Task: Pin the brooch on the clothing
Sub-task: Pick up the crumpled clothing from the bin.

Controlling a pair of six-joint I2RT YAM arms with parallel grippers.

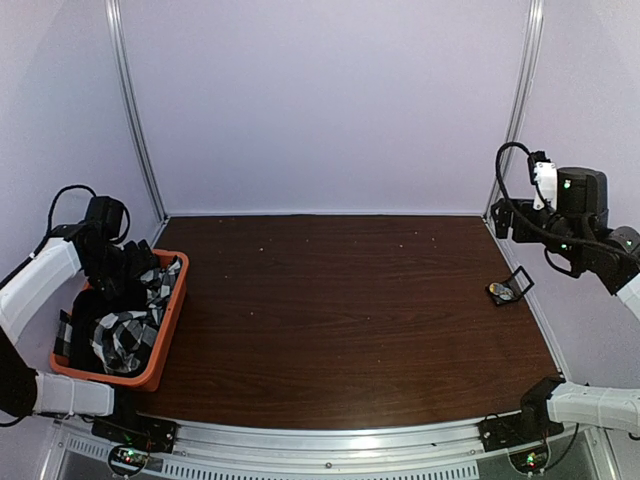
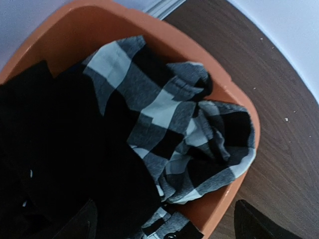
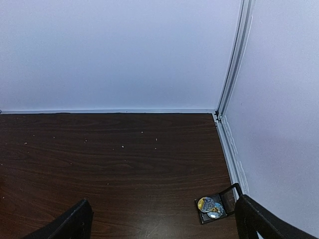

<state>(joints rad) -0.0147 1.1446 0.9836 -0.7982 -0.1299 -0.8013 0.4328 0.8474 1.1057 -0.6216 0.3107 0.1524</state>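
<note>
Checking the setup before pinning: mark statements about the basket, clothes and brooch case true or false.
1. The checked cloth lies in the orange basket. True.
2. The black shirt is spread flat on the table. False: it is bunched in the basket.
3. The right gripper holds a brooch. False: it is open and empty; the brooches lie in their case on the table.
4. The left gripper is open above the basket. True.

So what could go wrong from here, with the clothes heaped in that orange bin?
The black T-shirt lies heaped together with the checked cloth in the orange bin, so the open left jaws might grab the wrong one, or both.
The brooches lie in a small case close to the right wall, so the right jaws may have little room to lift one cleanly.
</note>
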